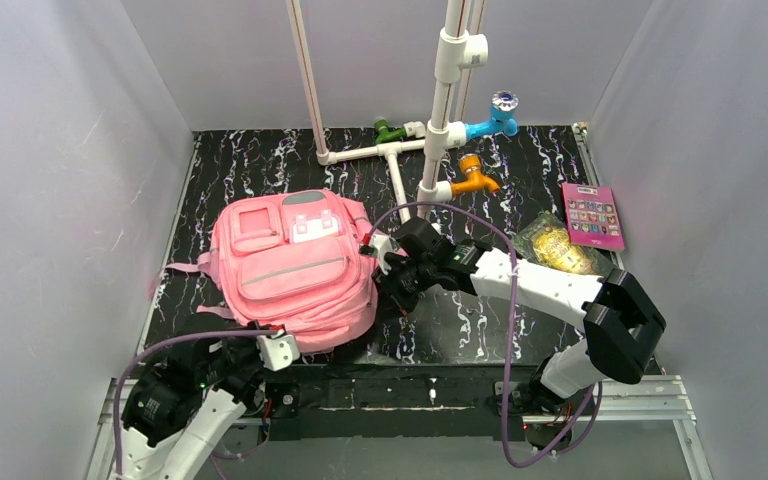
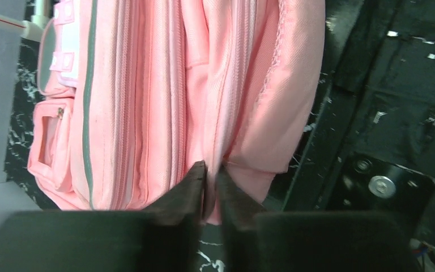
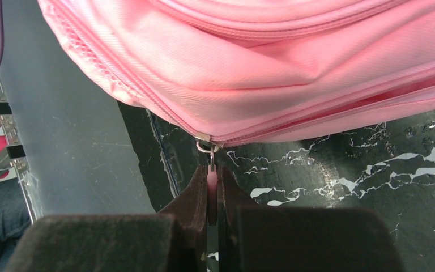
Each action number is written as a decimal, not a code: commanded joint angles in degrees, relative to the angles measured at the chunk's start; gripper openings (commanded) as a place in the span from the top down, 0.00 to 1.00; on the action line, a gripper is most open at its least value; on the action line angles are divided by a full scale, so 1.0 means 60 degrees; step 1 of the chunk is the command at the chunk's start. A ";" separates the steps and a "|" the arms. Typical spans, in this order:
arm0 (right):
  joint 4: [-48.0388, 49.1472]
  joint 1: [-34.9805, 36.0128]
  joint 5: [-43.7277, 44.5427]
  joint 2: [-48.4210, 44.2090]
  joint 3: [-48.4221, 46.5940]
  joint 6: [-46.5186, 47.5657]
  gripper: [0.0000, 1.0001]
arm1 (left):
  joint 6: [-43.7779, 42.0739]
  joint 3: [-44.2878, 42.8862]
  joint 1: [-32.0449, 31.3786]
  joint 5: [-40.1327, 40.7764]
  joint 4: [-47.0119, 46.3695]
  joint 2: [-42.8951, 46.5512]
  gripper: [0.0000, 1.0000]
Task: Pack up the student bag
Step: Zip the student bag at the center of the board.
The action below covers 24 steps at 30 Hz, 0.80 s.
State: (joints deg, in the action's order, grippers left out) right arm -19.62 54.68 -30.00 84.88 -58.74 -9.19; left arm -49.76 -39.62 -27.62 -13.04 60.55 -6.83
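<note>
Right pincer [image 3: 211, 168] gripping zip pull [image 3: 212, 182], marbled black table [image 3: 345, 187], grey walls [image 1: 50, 150]

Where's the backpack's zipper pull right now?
In the right wrist view, the zipper pull is pinched in the right gripper, at the seam of the pink backpack, over the black marbled table.

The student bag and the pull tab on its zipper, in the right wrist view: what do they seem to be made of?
The student bag: woven synthetic fabric, probably polyester or nylon; matte pink, with a fine diagonal weave and soft folds. The pull tab: likely soft plastic or rubber; smooth pale pink, no weave visible. Its slider: metal, judging by the silvery shine.
</note>
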 commanded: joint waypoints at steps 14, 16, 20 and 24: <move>0.1131 0.1286 -0.0347 -0.0013 -0.1334 -0.1530 0.99 | 0.5212 -0.1187 -0.0072 -0.4611 -0.3636 -0.2041 0.34; 0.1224 0.1387 -0.0347 0.0025 -0.1499 -0.1618 0.99 | 0.5211 -0.0991 -0.0210 -0.4264 -0.4206 -0.2494 0.35; 0.1402 0.1499 -0.0362 0.0047 -0.1616 -0.1775 0.99 | 0.4649 -0.1047 -0.0597 -0.3783 -0.4512 -0.3599 0.36; 0.1395 0.1564 -0.0306 0.0081 -0.1703 -0.1777 0.99 | 0.4373 -0.1175 -0.0812 -0.3927 -0.4253 -0.4448 0.37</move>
State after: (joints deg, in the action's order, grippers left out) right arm -17.52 63.31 -28.64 85.82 -64.12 -18.72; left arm -22.37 -45.76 -31.35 -35.55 36.16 -30.30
